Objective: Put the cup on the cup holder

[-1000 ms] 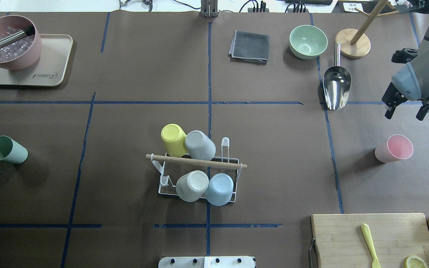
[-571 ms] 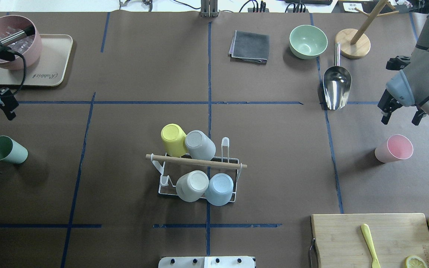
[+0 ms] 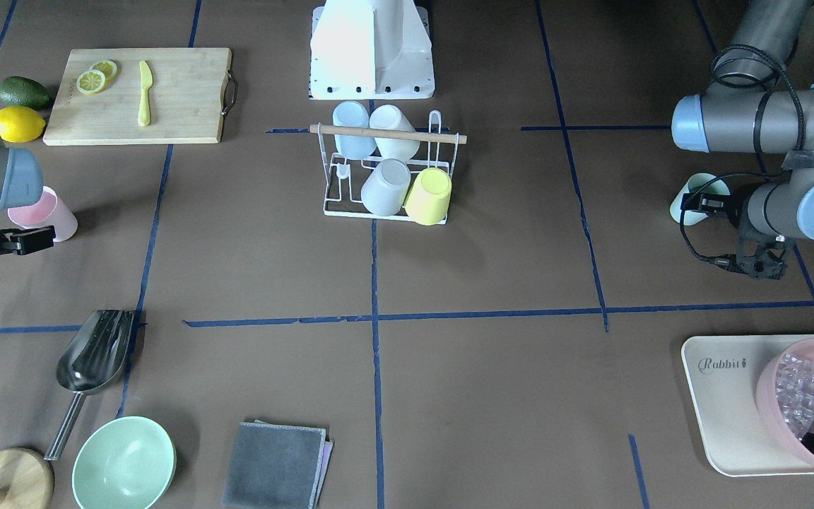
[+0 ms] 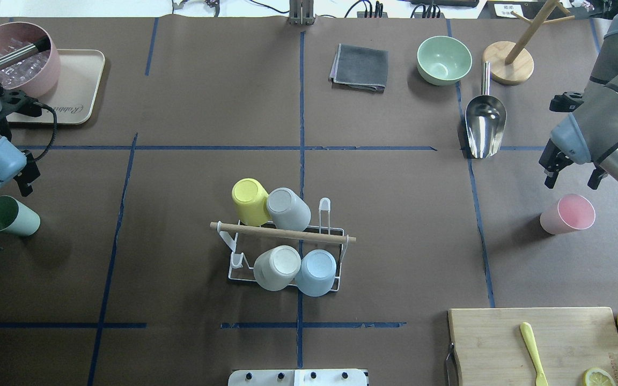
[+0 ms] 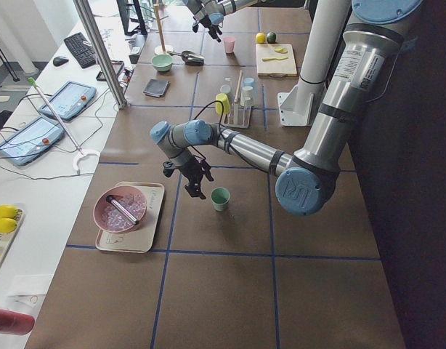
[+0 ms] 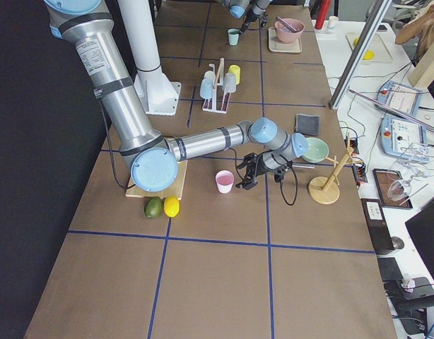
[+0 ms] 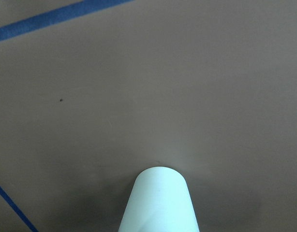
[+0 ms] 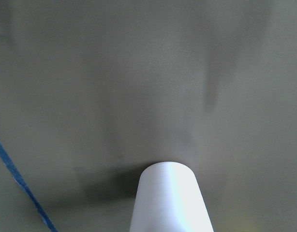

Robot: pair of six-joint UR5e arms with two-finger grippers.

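Observation:
The white wire cup holder (image 4: 282, 233) with a wooden rod handle stands mid-table and carries several upturned cups. A green cup (image 4: 8, 215) stands upright at the left. My left gripper (image 4: 18, 185) hovers just behind it, apart from it, and looks open and empty. The left wrist view shows this cup (image 7: 159, 203) at its bottom edge. A pink cup (image 4: 569, 214) stands upright at the right. My right gripper (image 4: 572, 177) is open and empty, above and just behind it. The right wrist view shows the pink cup (image 8: 170, 200) low in frame.
A metal scoop (image 4: 485, 126), green bowl (image 4: 444, 60), wooden mug tree (image 4: 508, 63) and grey cloth (image 4: 360, 67) lie at the back right. A tray (image 4: 75, 91) with a pink bowl of ice is back left. A cutting board (image 4: 534, 343), lemon and avocado are front right.
My left arm has come in from the left edge and moved toward the green cup. My right gripper has moved left and nearer the pink cup. The cups have not moved.

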